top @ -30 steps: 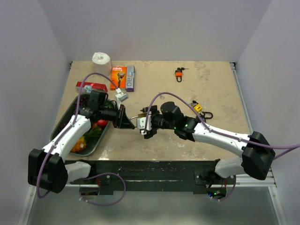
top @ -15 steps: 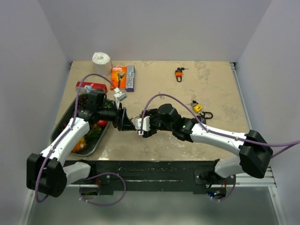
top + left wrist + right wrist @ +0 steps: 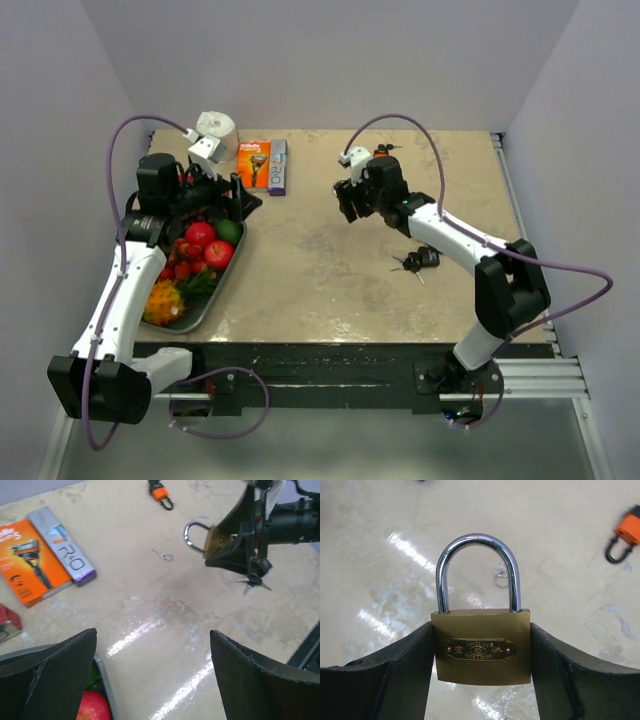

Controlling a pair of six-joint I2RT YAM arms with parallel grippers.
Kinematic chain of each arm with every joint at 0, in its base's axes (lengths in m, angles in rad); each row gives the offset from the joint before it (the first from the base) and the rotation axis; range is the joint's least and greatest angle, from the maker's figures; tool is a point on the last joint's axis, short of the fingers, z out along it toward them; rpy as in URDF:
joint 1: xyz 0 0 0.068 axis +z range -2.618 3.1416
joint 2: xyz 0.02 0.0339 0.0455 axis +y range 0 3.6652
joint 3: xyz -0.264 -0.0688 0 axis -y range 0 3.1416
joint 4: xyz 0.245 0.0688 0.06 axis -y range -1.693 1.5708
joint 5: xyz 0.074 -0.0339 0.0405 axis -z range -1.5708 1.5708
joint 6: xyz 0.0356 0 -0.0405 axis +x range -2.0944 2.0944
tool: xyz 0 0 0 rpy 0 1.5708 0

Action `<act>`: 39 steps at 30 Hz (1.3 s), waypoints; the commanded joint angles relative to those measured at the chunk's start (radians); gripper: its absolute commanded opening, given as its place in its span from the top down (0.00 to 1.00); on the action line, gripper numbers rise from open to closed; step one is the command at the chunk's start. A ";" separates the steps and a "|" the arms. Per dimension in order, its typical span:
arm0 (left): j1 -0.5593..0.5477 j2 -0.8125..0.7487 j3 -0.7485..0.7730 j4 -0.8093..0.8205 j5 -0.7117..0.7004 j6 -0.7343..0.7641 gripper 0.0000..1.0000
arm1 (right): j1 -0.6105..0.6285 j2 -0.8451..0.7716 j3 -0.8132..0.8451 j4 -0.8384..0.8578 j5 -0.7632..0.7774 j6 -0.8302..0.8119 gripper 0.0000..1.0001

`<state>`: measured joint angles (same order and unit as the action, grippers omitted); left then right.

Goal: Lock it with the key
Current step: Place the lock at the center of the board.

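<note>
Lying on the desk (image 3: 300, 290) to the near side of the right tool (image 3: 350, 197) and well apart from it, the keys (image 3: 413, 262) were held by neither arm.

The left tool (image 3: 152, 645) hung with its fingers spread wide and nothing between them. It sat over the far end of the tray (image 3: 190, 322) of fruit (image 3: 205, 245), probably parked there to stay out of the way.

Across the bare desk from it, the right tool was pinching the padlock (image 3: 481, 652) by the two flat sides of its brass body and holding it off the desk. That grip left the shackle (image 3: 477, 545) free, pointing away from the tool, and kept the bottom of the lock, which no view showed, uncovered. Both shackle legs sat down in the body, so the lock looked closed. With no key in either tool, I judged the locking done or nearly so.

Beyond the padlock a small ring (image 3: 500, 575) lay loose on the desk. Farther off, an orange lock (image 3: 627, 535) sat to the right tool's right, untouched.

Past the left tool were a razor box (image 3: 252, 165) and, farthest, a roll (image 3: 215, 125) at the desk's back edge.
</note>
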<state>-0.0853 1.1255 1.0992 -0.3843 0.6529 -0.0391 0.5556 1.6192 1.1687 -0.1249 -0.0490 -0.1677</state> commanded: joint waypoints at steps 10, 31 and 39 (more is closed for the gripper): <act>0.015 0.051 0.028 0.061 -0.230 -0.041 0.01 | -0.068 0.208 0.259 0.031 0.158 0.318 1.00; 0.047 0.138 -0.012 0.130 -0.200 -0.074 0.01 | 0.066 0.587 0.629 -0.101 0.393 0.614 0.91; 0.082 0.166 0.018 0.117 -0.150 -0.068 0.01 | 0.086 0.642 0.632 -0.117 0.466 0.662 0.83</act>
<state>-0.0250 1.2915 1.0847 -0.3016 0.4625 -0.1120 0.6407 2.2837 1.7504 -0.2916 0.3264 0.4309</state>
